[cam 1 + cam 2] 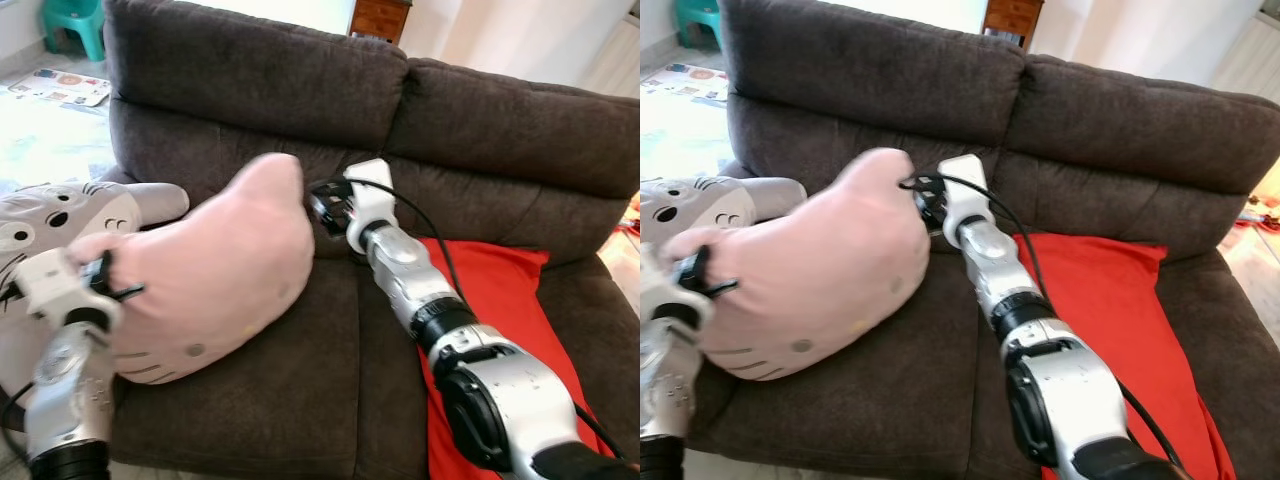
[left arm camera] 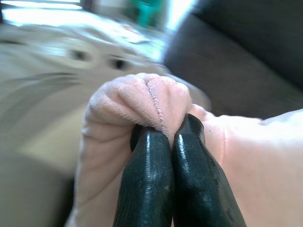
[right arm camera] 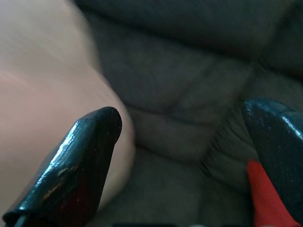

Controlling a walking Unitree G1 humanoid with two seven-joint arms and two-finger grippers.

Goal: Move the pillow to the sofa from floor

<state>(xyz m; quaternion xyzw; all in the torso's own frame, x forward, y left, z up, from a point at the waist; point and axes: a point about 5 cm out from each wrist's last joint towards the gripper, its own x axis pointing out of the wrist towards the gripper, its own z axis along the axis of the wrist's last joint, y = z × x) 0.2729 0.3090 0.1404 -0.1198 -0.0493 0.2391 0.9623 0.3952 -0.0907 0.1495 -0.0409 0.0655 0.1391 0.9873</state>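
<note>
On the sofa (image 1: 480,130), left gripper (image 2: 163,137) clamps the pillow (image 1: 215,275); right gripper (image 3: 182,127) gapes beside it.

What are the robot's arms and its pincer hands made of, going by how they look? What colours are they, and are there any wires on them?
Both arms are jointed silver tubes with black rings at the joints. The right arm carries a black cable looping along it to a white block at the wrist. Each arm ends in two long, glossy black fingers: the left gripper has smooth, rounded ones, and the right gripper shows small scuffs.
</note>
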